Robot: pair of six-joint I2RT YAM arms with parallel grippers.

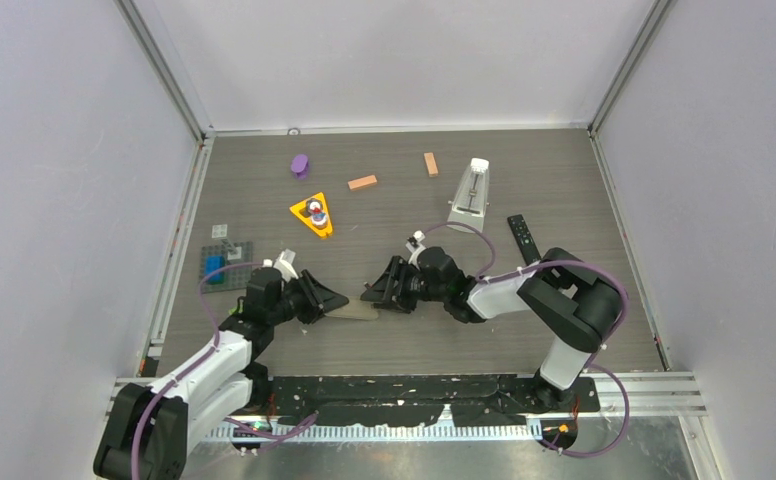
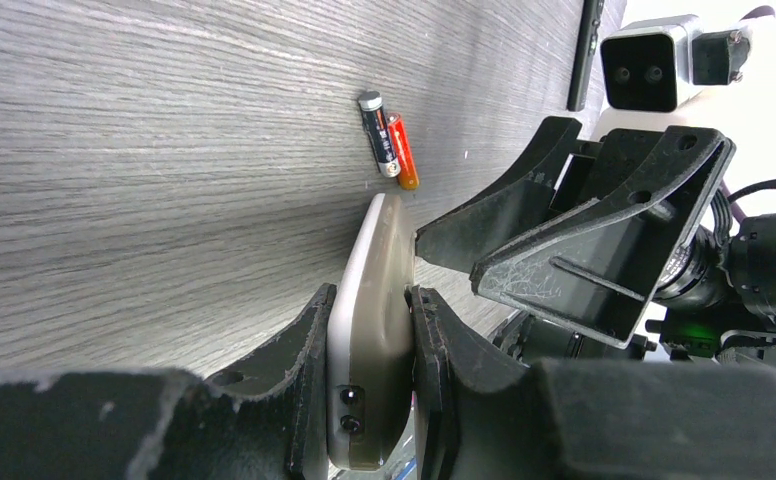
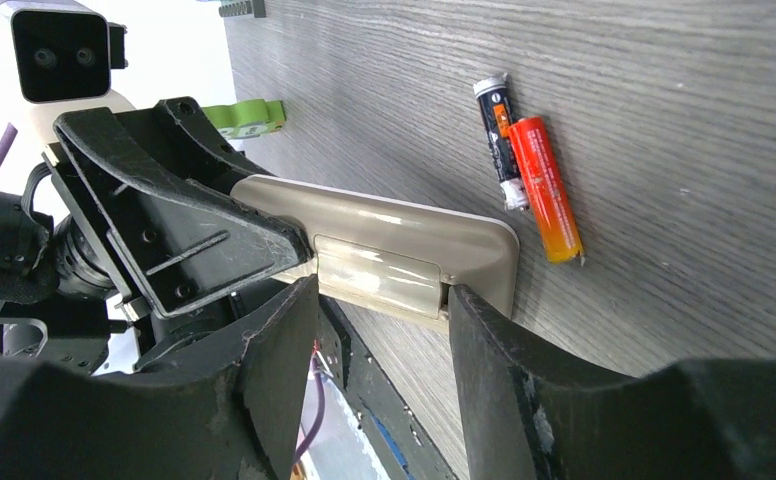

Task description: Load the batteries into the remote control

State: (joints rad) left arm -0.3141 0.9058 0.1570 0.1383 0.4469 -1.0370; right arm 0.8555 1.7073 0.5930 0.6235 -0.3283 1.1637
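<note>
Left gripper (image 1: 326,300) was seen clamped on the remote control (image 2: 366,290). The beige body was pinched across its thickness and held on edge, low over the table (image 2: 114,150). Facing it nose to nose, the right gripper (image 3: 379,300) was set with its jaws apart and nothing held between them. One fingertip was placed to each side of the paler battery cover (image 3: 379,278) on the remote's back. Whether the plastic was actually being pressed could not be told.

And the batteries were there to be found, two of them. A dark battery (image 3: 497,135) and a red-orange battery (image 3: 547,190) were laid side by side on the table, touching and parallel. They were placed just past the remote's free end, off to one side of the right gripper's fingers rather than between them. In the right wrist view their long axes were seen to run crosswise to the remote's length. From the top camera they could not be made out, being hidden by the two grippers.

The cover was judged to be on and the loading not yet begun. With the left arm taken up by holding, the right was judged the free and nearer arm. A short sideways shift would be needed, with the fingers set across a battery's length.
</note>
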